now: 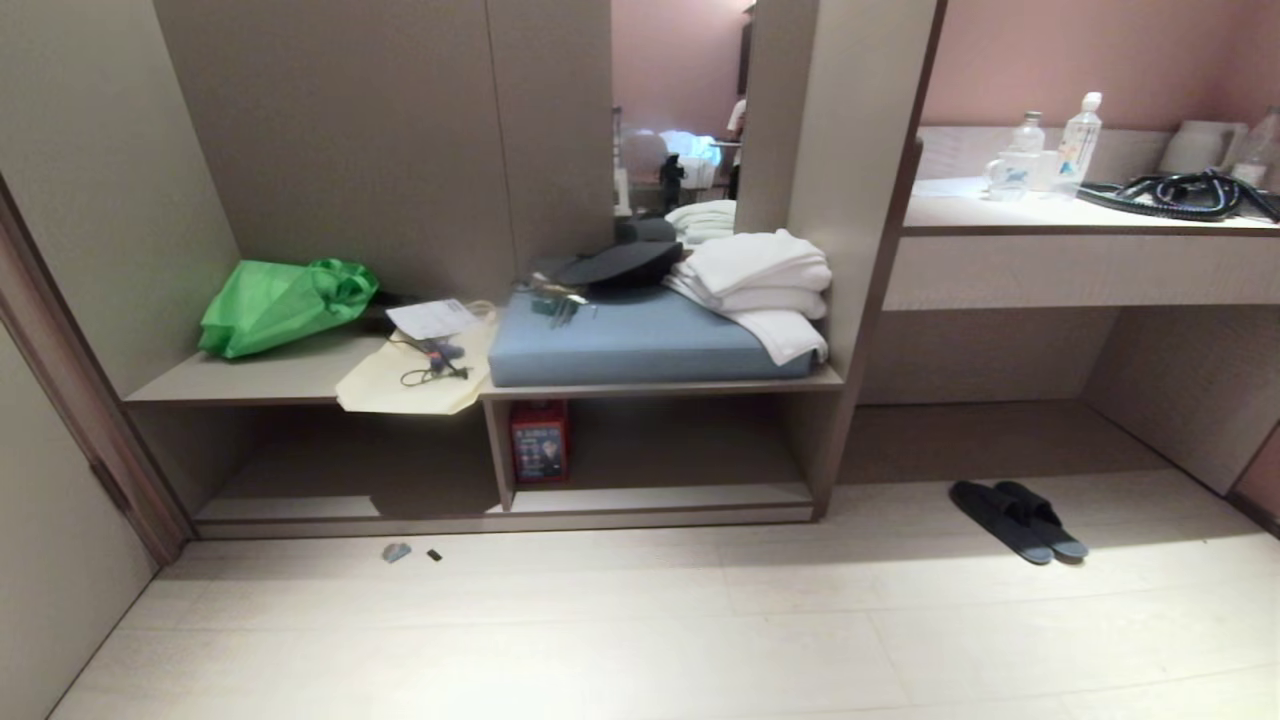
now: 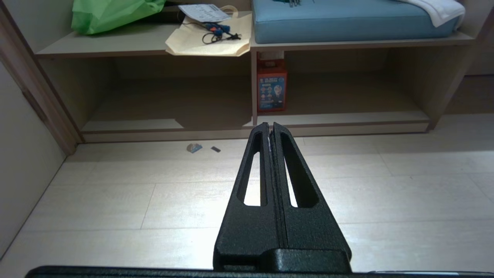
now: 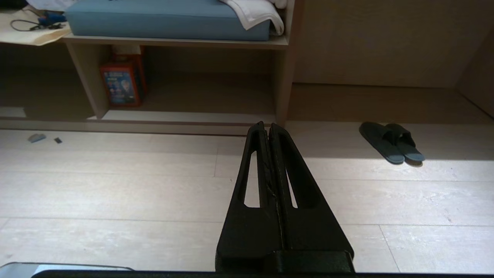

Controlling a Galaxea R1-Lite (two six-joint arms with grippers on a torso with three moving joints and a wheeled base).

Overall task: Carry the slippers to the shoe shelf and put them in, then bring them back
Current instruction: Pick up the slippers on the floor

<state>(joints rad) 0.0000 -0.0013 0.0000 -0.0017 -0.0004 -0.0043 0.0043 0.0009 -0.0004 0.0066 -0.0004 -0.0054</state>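
The dark slippers (image 1: 1020, 520) lie side by side on the pale floor at the right, in front of the recess under the desk; they also show in the right wrist view as slippers (image 3: 391, 142). The shoe shelf (image 1: 660, 497) is a low open taupe cubby under the bench, with a pale bottom board. A second low cubby (image 1: 290, 507) beside it looks about as wide. My left gripper (image 2: 269, 125) is shut and empty above the floor, facing the cubbies. My right gripper (image 3: 267, 124) is shut and empty too, well left of the slippers. Neither arm shows in the head view.
A red box (image 1: 540, 440) stands in the cubby by the divider. On the bench lie a blue cushion (image 1: 640, 345), white towels (image 1: 760, 280), a green bag (image 1: 285, 300) and a cream tote (image 1: 415, 375). Two small scraps (image 1: 397, 551) lie on the floor. The desk (image 1: 1080, 215) holds bottles and a hose.
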